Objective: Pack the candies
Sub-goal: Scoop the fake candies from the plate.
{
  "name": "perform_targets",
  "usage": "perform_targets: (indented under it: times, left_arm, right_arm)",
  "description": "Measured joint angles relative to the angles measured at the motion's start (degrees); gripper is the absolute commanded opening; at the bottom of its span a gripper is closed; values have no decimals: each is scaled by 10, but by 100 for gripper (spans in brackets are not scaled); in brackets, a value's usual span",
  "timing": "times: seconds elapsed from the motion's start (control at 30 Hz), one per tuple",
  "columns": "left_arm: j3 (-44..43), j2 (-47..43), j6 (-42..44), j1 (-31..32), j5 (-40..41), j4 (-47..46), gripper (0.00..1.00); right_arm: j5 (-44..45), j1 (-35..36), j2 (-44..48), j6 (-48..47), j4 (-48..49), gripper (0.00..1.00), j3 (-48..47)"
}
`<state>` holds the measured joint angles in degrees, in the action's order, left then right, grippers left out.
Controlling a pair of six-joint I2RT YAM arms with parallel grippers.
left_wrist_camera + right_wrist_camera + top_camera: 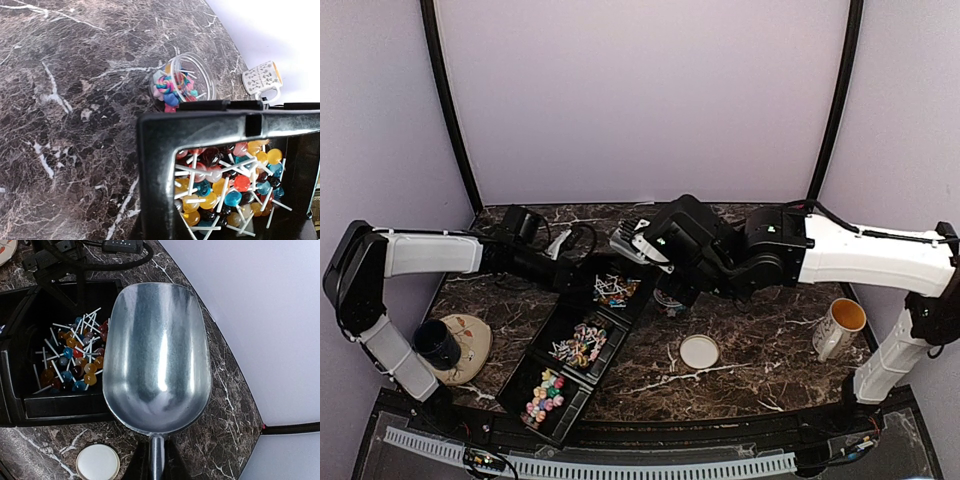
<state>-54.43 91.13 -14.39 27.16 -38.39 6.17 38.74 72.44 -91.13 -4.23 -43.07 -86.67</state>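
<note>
From above: left arm (430,255) stretched to the far corner of the black tray (525,368), left gripper (576,272) pinched closed there; right arm (865,250) bent in toward the same end. Left wrist: candies (225,187) heaped in the tray's end compartment, more in a clear jar (182,80) beyond; hold on the rim not discernible. Right wrist: right gripper (156,462) clamped on an empty metal scoop (157,355) beside the tray, white lid (97,461) near its handle

The left arm (430,253) and right arm (870,255) have white shells on their long links and black joints. Behind the jaws each wrist is a blocky black housing. Looping black cables (582,238) trail behind the left jaws.
</note>
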Motion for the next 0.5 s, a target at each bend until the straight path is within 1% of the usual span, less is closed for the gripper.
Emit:
perform_targets:
  times: [0.1,0.27,0.4,0.5]
  left_arm:
    - [-15,6,5,0,32,30,0]
    - [-56,39,14,0,130,95,0]
    - [-65,53,20,-1,193,139,0]
    - [-66,58,25,-2,221,158,0]
  right_arm:
    - [-4,0,-11,-2,-24,0,-17]
    - [-5,0,-59,-7,-67,0,-57]
    - [-14,0,-104,-15,-107,0,-69]
    - [-20,0,-150,-24,-142,0,-90]
